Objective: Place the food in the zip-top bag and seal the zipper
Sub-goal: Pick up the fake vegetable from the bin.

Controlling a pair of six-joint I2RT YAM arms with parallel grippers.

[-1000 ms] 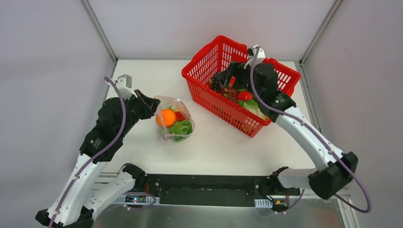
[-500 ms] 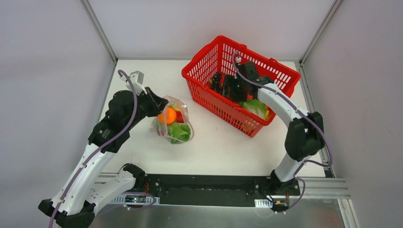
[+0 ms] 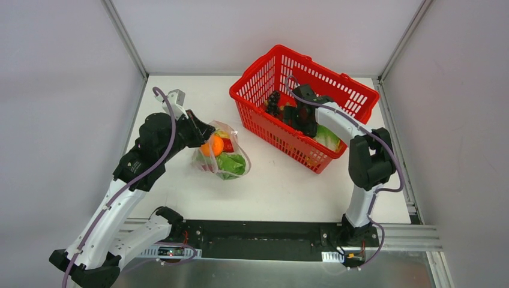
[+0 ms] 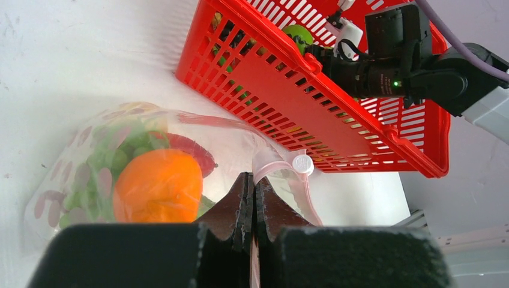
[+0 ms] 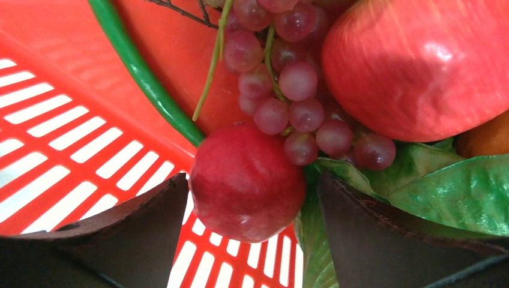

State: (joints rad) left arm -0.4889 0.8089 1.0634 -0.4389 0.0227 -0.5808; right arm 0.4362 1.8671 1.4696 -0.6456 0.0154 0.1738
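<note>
The zip-top bag [image 3: 223, 157] lies on the white table left of the basket, with an orange fruit [image 4: 157, 185], green leaves [image 3: 230, 163] and a red piece [image 4: 191, 151] inside. My left gripper [image 4: 252, 180] is shut on the bag's mouth edge, pinching the pink zipper [image 4: 276, 167] beside its white slider [image 4: 302, 163]; from above, the left gripper [image 3: 203, 131] sits at the bag's upper left. My right gripper [image 5: 252, 180] is open inside the red basket [image 3: 252, 114], its fingers either side of a round dark-red fruit [image 5: 246, 198].
Around that fruit the basket holds purple grapes [image 5: 288, 90], a large red apple [image 5: 420, 66], green leaves [image 5: 444, 186] and a green stalk [image 5: 144, 78]. The right arm [image 3: 360, 156] arches over the basket's near rim. Wall panels stand close on three sides.
The right arm has folded in, and its gripper has moved lower in the basket. The left gripper has carried the bag's edge slightly right, shifting the bag.
</note>
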